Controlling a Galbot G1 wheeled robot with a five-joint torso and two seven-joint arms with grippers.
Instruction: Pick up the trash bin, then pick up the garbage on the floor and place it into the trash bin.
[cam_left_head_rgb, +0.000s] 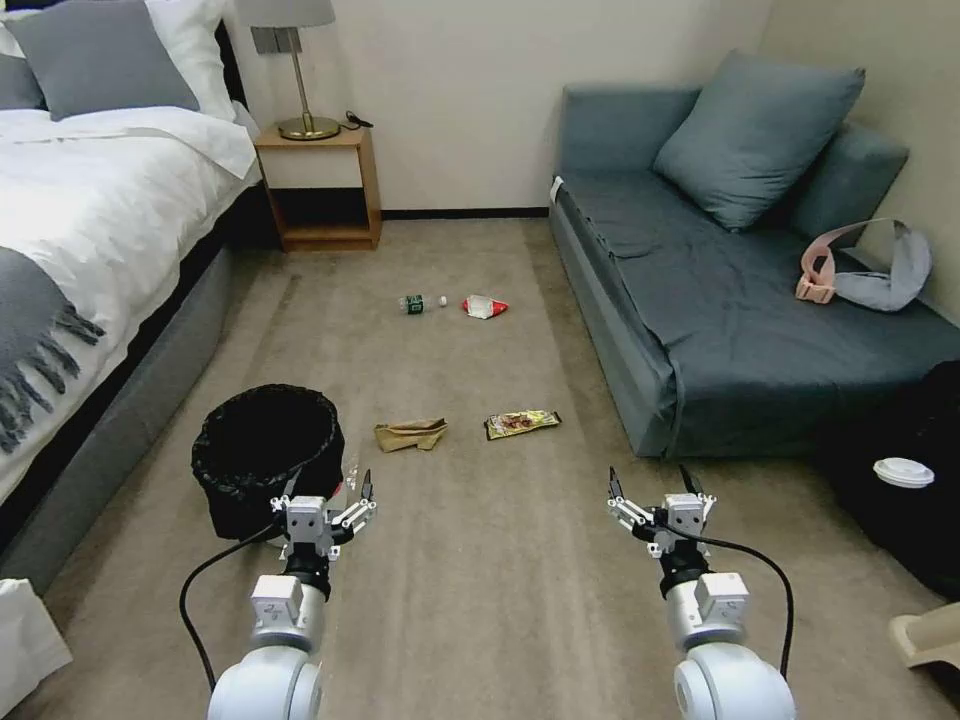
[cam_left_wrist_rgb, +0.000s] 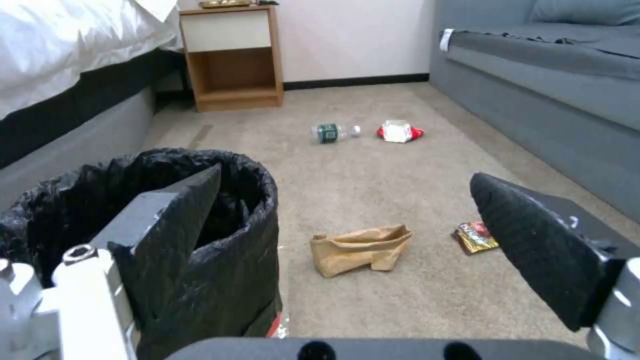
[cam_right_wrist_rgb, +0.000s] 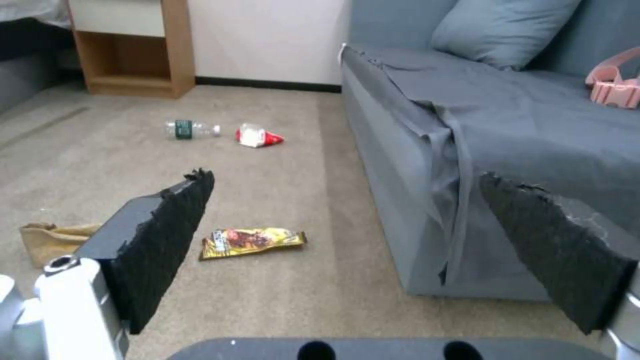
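Head view: my left gripper (cam_left_head_rgb: 330, 497) hangs w/ fingers spread, holding nothing, just beside the near rim of the round trash bin wrapped in wrinkly black plastic bag (cam_left_head_rgb: 265, 455), which stands on the beige carpet (cam_left_head_rgb: 480, 600) next to the bed w/ white sheets (cam_left_head_rgb: 90, 220). My right gripper (cam_left_head_rgb: 650, 492) is also spread and empty, parked over bare carpet near the grey-blue sofa (cam_left_head_rgb: 720, 320). Garbage is outside the bin: crumpled brown paper bag (cam_left_head_rgb: 410, 434) and gold-brown snack wrapper (cam_left_head_rgb: 521, 423) nearer, clear bottle w/ green label (cam_left_head_rgb: 422, 302) and red-white snack bag (cam_left_head_rgb: 484, 306) farther, toward the wooden nightstand (cam_left_head_rgb: 320, 185).

Left wrist view: one finger (cam_left_wrist_rgb: 170, 220) lines up over the bin's mouth, the other (cam_left_wrist_rgb: 533, 240) is out over carpet, so the right rim wall shows btwn them. Bin pickup is the step in hand, I'd say. To do it well: keep the rim btwn the fingers, lower, then pinch wall plus bag together; plastic alone would likely slip or tear.

Right wrist view: fingers (cam_right_wrist_rgb: 167, 240) wide apart, wrapper on the floor ahead, paper bag off to one side. Keep this arm idle till the bin is up.
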